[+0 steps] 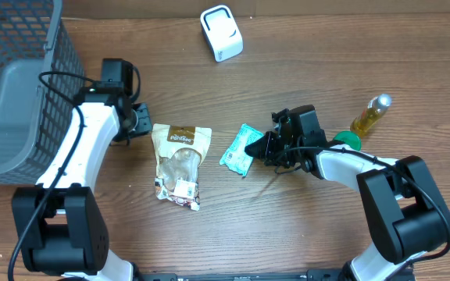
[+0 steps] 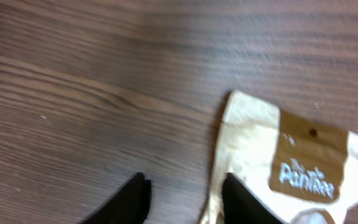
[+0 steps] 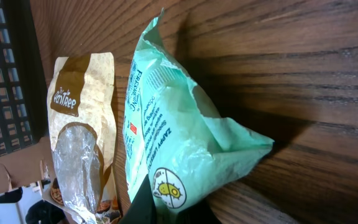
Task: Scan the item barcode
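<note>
Direction decides the coming move: the white scanner sits near the far edge of the table, well apart from the green packet, ahead of it and a little towards the left arm's side. The right hand is clamped together on the packet's right-hand edge, seizing it from the right. The packet's long axis runs roughly front to back with a slight tilt, so one end already points loosely towards the scanner. It lies low at mid-table, and I cannot tell whether it rests on the wood or hangs just clear. The right wrist view shows small print, a red mark and a round yellow emblem on the upturned face, but no barcode that I can make out, so in my judgement the packet may need turning as well as carrying. The left hand has its fingers apart with bare wood between them, one finger at the top corner of a tan pouch that lies flat just beside the packet, its length also front to back. Both hands stand about equally far from the scanner, but only the right one holds anything. The table is dark wood with a strong grain. A grey mesh basket stands at its left end and a yellow bottle lies beyond the right arm. Nothing past the table shows.
</note>
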{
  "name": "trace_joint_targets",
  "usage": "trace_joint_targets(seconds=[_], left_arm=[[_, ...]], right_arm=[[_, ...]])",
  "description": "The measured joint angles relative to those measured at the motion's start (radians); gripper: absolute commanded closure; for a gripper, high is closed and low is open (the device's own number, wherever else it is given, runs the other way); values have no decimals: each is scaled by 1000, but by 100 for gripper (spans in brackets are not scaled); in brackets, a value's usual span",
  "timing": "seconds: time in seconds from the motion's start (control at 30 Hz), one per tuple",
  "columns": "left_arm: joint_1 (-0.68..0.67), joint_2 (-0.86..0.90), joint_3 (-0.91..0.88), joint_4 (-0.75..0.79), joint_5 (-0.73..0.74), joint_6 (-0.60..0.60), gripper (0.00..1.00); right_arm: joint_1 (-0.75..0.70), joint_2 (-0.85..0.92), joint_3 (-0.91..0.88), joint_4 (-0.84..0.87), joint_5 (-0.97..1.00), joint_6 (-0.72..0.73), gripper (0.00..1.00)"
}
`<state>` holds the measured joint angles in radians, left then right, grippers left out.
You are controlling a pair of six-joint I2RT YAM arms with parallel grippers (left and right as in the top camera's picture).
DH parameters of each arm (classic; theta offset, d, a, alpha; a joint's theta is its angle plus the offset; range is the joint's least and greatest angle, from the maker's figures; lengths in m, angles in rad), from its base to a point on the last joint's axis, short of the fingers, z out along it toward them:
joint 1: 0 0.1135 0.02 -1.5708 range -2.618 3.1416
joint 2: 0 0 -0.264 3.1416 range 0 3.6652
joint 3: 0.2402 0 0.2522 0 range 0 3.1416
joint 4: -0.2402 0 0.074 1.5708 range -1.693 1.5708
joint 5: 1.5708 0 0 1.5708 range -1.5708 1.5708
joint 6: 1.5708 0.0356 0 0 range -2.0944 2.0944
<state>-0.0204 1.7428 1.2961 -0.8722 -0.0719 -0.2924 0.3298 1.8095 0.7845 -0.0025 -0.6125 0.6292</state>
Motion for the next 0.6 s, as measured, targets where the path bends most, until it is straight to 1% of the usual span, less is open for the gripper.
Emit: trace_joint_targets(seconds=[0.03, 0.13, 0.47, 0.53, 0.6], left_arm=[[7, 0, 0, 6, -3, 5, 38], [24, 0, 0, 10, -16, 28, 0], [35, 0, 0, 9, -27, 38, 0], [35, 0, 0, 9, -27, 38, 0], [35, 0, 0, 9, -27, 38, 0]], right_arm=[[0, 0, 0, 0, 0, 0, 95], [0, 0, 0, 0, 0, -1, 95], [0, 0, 0, 0, 0, -1, 93], [0, 0, 0, 0, 0, -1, 89], [0, 0, 0, -2, 0, -2, 80]])
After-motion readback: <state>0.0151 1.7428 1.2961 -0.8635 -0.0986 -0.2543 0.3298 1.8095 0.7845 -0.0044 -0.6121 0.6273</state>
